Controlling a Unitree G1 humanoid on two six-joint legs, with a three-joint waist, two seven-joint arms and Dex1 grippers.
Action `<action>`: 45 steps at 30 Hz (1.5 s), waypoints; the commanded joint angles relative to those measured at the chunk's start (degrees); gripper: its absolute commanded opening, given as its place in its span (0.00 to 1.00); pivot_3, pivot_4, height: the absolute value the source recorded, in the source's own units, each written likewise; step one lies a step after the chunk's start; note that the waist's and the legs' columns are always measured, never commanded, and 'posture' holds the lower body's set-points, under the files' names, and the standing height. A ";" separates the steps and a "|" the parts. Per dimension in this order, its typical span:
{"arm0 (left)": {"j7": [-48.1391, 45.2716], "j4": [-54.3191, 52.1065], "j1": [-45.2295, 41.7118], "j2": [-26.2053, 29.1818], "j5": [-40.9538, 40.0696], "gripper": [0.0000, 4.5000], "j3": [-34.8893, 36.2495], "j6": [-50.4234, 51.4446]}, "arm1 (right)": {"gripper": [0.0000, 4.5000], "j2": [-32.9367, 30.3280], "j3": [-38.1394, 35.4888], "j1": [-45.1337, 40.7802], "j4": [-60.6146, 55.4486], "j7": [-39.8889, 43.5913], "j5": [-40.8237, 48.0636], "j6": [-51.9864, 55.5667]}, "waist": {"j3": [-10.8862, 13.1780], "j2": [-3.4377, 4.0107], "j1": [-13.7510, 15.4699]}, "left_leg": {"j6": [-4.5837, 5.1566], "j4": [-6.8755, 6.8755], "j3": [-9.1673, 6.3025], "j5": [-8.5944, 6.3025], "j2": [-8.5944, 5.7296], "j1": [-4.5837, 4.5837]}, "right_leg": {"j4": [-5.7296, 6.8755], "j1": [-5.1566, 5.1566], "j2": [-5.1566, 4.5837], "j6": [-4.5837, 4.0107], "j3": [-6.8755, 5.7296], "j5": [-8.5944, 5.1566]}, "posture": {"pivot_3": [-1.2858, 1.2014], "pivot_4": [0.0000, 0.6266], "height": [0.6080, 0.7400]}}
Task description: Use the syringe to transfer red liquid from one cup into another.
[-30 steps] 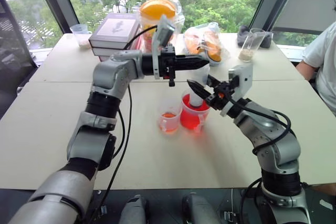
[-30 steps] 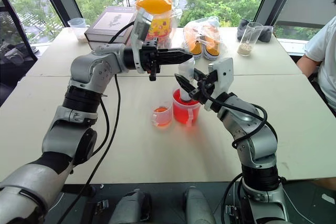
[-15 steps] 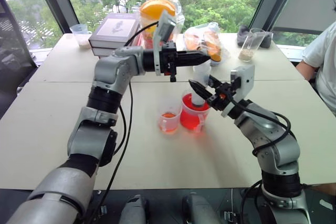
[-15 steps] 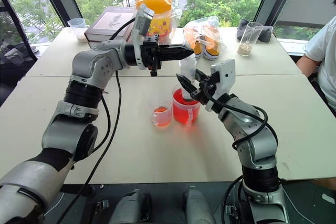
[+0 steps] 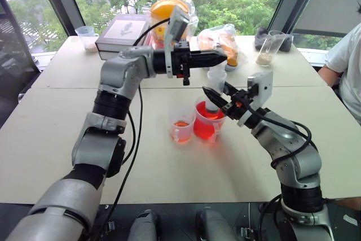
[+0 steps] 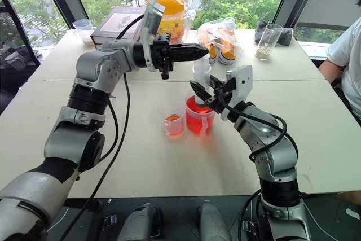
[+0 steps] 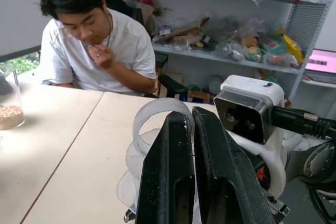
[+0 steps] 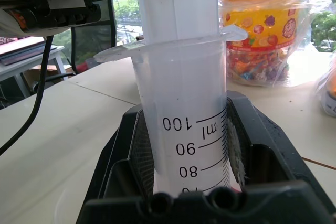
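Syringe [image 8: 181, 103] stands upright in the wide red cup [image 5: 207, 123], barrel clamped between the right gripper [image 5: 217, 99] fingers just below the flange. Left gripper [image 5: 217, 58] sits above it, fingers pressed together at the white plunger [image 6: 202, 74] top; actual grip on it unclear. Small cup [image 5: 181, 129] just beside the red cup.
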 commanded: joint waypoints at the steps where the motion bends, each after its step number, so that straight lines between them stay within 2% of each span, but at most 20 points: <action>1: 0.41 -3.00 -2.99 1.37 -0.76 0.01 3.66 -2.61 | 0.33 -0.79 1.41 -0.67 -1.26 1.26 1.22 1.29 | 0.00 0.00 0.00 | 0.00 0.00 0.00 0.00 0.00 0.00 | 0.00 0.00 0.00 0.00 0.00 0.00 | 0.52 0.24 1.00; 2: 0.04 -3.40 -2.58 1.52 -0.85 0.01 3.40 -2.20 | 0.33 -0.92 1.27 -1.09 -1.57 1.19 1.34 1.49 | 0.00 0.00 -0.01 | 0.00 0.00 0.00 0.00 0.00 0.00 | 0.00 0.00 0.00 0.00 0.00 0.00 | 0.52 0.24 1.00; 5: -0.24 -4.15 -1.74 1.99 -1.24 0.19 3.24 -0.97 | 0.33 -1.41 0.61 -2.52 -2.33 0.95 1.79 2.09 | 0.00 0.00 -0.09 | 0.00 0.00 0.00 0.00 0.00 0.00 | 0.00 0.00 0.00 0.00 0.00 0.00 | 0.52 0.24 1.00; 11: -2.18 -7.08 0.99 5.15 -1.36 0.85 2.65 0.60 | 0.33 -3.27 -1.56 -5.98 -2.51 0.78 2.80 3.24 | 0.00 0.00 -0.06 | 0.00 -0.01 0.02 0.00 0.00 0.00 | -0.01 0.00 -0.02 0.00 0.00 0.00 | 0.52 0.24 1.00; 22: -2.34 -11.52 5.55 14.30 -2.27 0.85 5.32 4.53 | 0.33 -4.94 -2.63 -8.04 -0.55 1.66 3.50 2.75 | 0.00 0.00 -0.03 | 0.00 -0.01 0.01 0.00 0.02 0.01 | 0.01 0.00 0.00 0.00 0.00 0.00 | 0.52 0.24 1.00; 28: -1.84 -10.42 6.62 19.14 -1.90 0.85 7.69 4.91 | 0.33 -4.02 -3.60 -16.50 -1.67 1.39 8.54 6.59 | 0.00 0.00 -0.17 | 0.00 -0.01 0.03 0.00 0.03 0.02 | 0.04 -0.01 0.00 0.00 0.00 0.00 | 0.52 0.24 1.00; 33: -1.51 -11.20 7.98 20.80 -1.98 0.85 8.25 4.96 | 0.33 -0.92 -2.11 -21.98 0.67 1.21 11.54 7.56 | 0.00 0.00 -0.10 | 0.00 -0.01 0.02 0.00 0.05 0.02 | 0.04 -0.01 0.00 0.00 -0.04 0.00 | 0.52 0.24 1.00; 38: -1.11 -13.24 9.14 22.22 -2.72 0.85 8.93 6.43 | 0.33 2.47 2.39 -18.73 2.27 2.43 9.41 4.33 | -0.01 -0.01 0.04 | 0.00 -0.01 0.04 0.00 0.05 -0.01 | 0.03 -0.01 -0.03 0.00 -0.04 0.00 | 0.52 0.24 1.00; 45: -0.90 -17.09 10.10 23.79 -5.36 0.85 9.71 9.75 | 0.33 2.30 8.14 -11.34 4.62 4.91 2.79 -2.86 | 0.00 -0.01 -0.04 | 0.00 0.00 0.05 0.00 0.03 -0.02 | 0.03 -0.01 -0.05 0.00 -0.02 0.00 | 0.52 0.24 1.00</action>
